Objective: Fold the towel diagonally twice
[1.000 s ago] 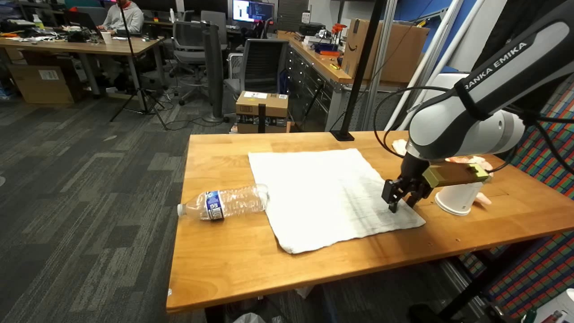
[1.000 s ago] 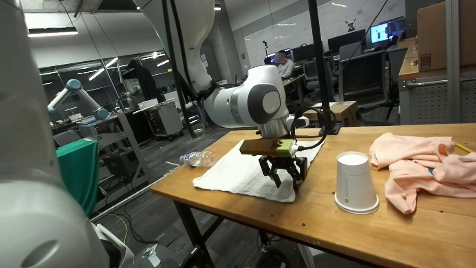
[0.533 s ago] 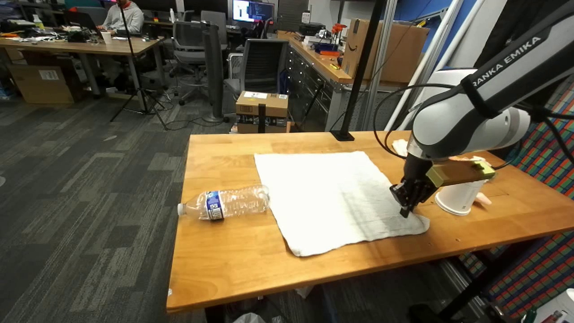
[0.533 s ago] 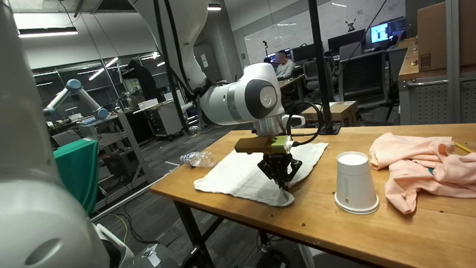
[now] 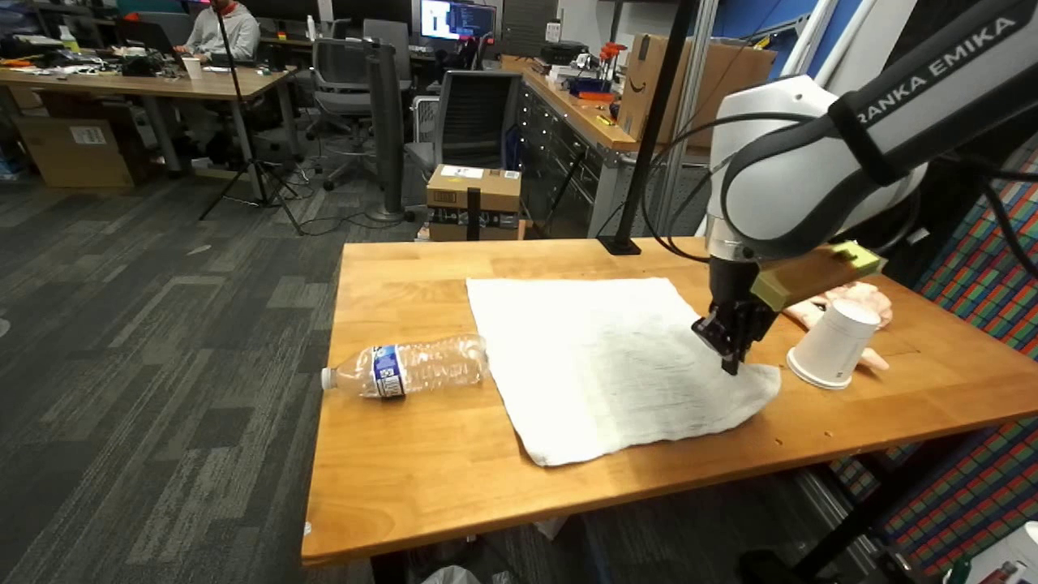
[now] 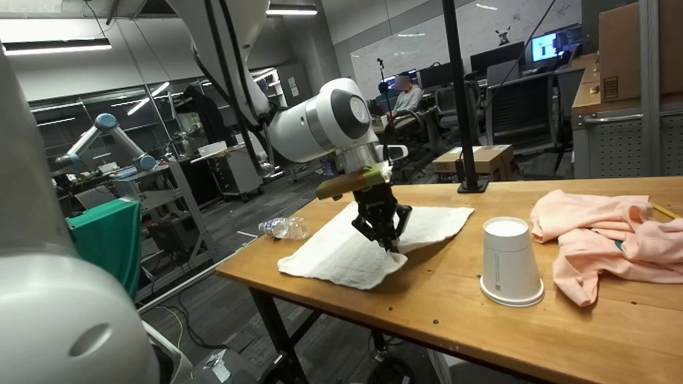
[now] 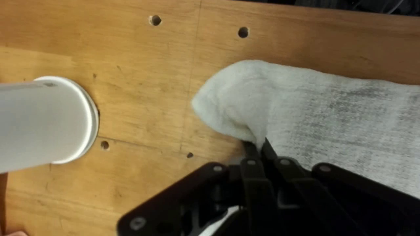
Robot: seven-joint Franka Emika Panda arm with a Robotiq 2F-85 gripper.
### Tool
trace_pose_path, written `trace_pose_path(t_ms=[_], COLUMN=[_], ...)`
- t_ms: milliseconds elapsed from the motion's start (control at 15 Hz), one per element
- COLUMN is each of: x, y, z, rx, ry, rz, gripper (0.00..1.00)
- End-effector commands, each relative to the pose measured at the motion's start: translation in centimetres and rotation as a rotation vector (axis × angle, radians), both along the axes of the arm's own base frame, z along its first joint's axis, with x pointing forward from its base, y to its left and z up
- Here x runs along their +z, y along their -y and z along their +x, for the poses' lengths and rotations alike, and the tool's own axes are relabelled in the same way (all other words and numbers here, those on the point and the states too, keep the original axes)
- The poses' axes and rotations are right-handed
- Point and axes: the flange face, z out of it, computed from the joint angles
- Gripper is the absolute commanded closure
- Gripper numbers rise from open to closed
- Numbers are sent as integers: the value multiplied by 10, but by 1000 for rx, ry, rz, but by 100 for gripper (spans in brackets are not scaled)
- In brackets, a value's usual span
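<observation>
The black two-fingered pincer holds a just-lifted pinch of the square white cloth towel, near the front edge of the brown wooden worktop; folding probably begins.

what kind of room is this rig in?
Most likely a robotics lab or shared engineering workspace: a blue-jointed robot arm stands in the background of an exterior view, plus there's a lit monitor and a workbench with drawers.
</observation>
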Motion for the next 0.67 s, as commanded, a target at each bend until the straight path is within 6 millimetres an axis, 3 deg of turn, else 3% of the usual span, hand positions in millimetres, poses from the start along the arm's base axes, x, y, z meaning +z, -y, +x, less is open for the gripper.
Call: trace_pose_path(t_ms=[0,333,600], x=[25,29,19], y=[-65,-162,-200], z=[24,61,100], rx=[91,213,188], ry=[-8,-20,15], rz=[-86,-83,-48], gripper=[95,95,95])
